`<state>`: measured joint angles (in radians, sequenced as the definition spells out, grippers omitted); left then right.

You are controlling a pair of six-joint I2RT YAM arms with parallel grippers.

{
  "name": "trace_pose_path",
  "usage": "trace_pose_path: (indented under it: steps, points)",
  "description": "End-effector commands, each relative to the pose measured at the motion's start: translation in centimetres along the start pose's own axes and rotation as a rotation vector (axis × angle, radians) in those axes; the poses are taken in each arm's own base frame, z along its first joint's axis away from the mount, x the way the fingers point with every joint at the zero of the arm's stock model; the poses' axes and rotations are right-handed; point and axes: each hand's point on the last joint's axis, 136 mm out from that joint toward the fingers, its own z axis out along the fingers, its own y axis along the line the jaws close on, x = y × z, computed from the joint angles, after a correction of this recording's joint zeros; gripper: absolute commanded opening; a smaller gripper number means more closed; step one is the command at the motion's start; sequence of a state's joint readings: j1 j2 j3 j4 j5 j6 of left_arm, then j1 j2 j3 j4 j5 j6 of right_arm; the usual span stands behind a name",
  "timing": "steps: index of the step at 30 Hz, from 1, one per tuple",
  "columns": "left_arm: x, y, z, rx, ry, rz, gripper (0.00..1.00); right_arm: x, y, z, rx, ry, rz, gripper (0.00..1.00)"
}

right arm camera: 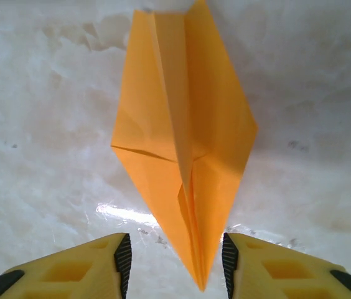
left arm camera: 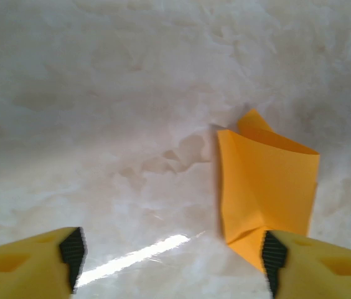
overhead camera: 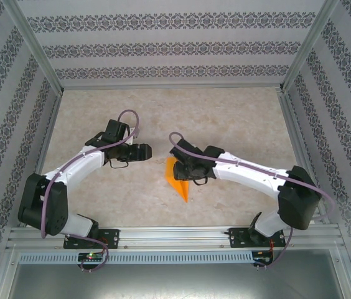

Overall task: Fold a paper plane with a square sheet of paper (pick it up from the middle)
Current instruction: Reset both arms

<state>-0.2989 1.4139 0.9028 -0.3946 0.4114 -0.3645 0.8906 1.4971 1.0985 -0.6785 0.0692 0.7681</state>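
Overhead, the pale, marbled beige table (overhead camera: 225,118) sits inside a booth whose walls are papered with grey floral bands (overhead camera: 163,47). A slotted aluminium rail (overhead camera: 175,235) runs along the near edge, where both white-and-black arms are bolted. The tabletop is glossy, and a bright streak of glare lies on it in both wrist views.

At left of centre, the left gripper (overhead camera: 143,151) points toward the middle. Its wrist view shows it (left arm camera: 172,252) spread wide, with bare table and part of the paper plane between the yellow, black-padded fingers (left arm camera: 26,261).

Just right of it, the slim, pointed, bright orange paper plane (overhead camera: 180,185) lies flat near the table's centre, its sharp tip aimed at the near edge.

The right gripper (overhead camera: 182,167) hangs directly over the plane. Its jaws stand apart (right arm camera: 175,255), the plane's tip (right arm camera: 182,124) lying between them with a gap on each side, so nothing is clamped.

From above, the right gripper's dark body covers the plane's far end. In the left wrist view, which is soft, one corner of the plane (left arm camera: 266,187) slips behind a finger. In the right wrist view the plane's top runs off the frame.
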Motion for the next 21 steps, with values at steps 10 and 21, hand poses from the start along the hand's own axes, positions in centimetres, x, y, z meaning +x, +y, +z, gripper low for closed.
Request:
trace_pose_path:
  steps: [10,21]
  points:
    - [-4.6,8.7,-5.3,-0.452,-0.286,0.134,1.0,-8.5,-6.7,-2.8,-0.057,-0.364,-0.352,0.79]
    - [-7.2,15.8,-5.0,-0.581,-0.449,0.129,1.0,-12.9,-19.8,-4.0,0.165,-0.669,-0.132,0.98]
